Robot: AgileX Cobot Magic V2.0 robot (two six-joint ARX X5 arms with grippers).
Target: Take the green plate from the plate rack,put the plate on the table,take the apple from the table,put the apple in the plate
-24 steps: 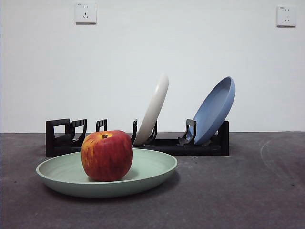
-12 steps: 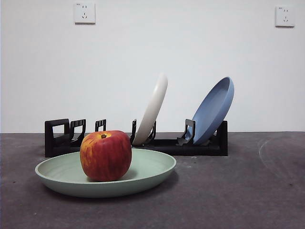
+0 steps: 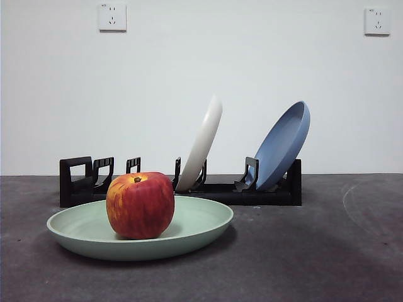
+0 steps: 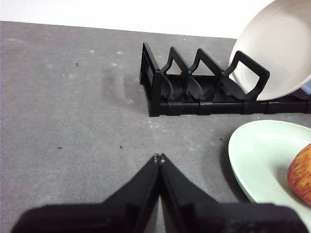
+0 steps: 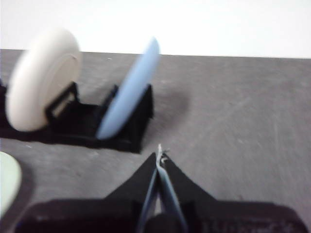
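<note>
The green plate [image 3: 189,229] lies flat on the table [image 3: 315,251] in front of the plate rack [image 3: 220,189]. The red apple [image 3: 140,206] stands upright in the plate, at its middle. In the left wrist view, my left gripper [image 4: 159,158] is shut and empty above bare table, apart from the green plate [image 4: 262,155], the apple [image 4: 301,174] and the rack [image 4: 194,92]. My right gripper [image 5: 159,154] is shut and empty too, hovering over the table off the rack's [image 5: 121,126] far end. Neither gripper appears in the front view.
A cream-white plate [image 3: 203,143] and a blue plate [image 3: 284,143] lean in the rack's slots; they also show as the cream plate [image 5: 41,77] and blue plate [image 5: 129,90] in the right wrist view. Two wall sockets sit high on the white wall.
None of the objects has moved; the front picture only shifts by a few pixels.
</note>
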